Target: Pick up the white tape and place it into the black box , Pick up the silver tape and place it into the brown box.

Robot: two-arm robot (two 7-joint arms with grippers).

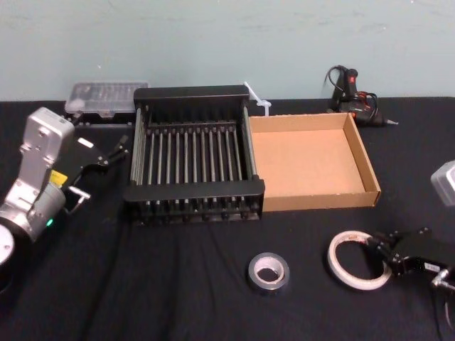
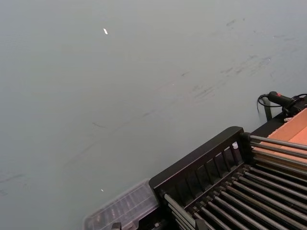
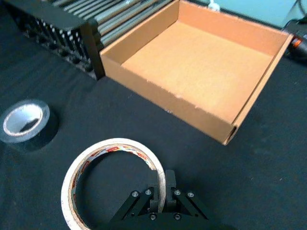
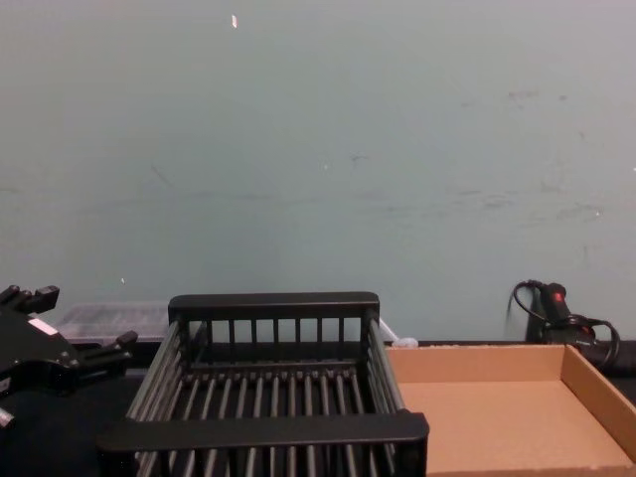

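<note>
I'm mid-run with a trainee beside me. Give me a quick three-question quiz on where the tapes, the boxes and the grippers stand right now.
1. True or false: the silver tape lies inside the brown box.
2. What is the right gripper clamped on? A: the white tape. B: the silver tape. C: nothing.
3. Which box stands nearest the left gripper?

Key:
1. False. It lies on the table in front of both boxes.
2. A. One finger is inside the ring and one outside, and the ring is held off the table.
3. The black box.

Near arc of white tape [image 3: 68,191] off-frame, R wrist view.
</note>
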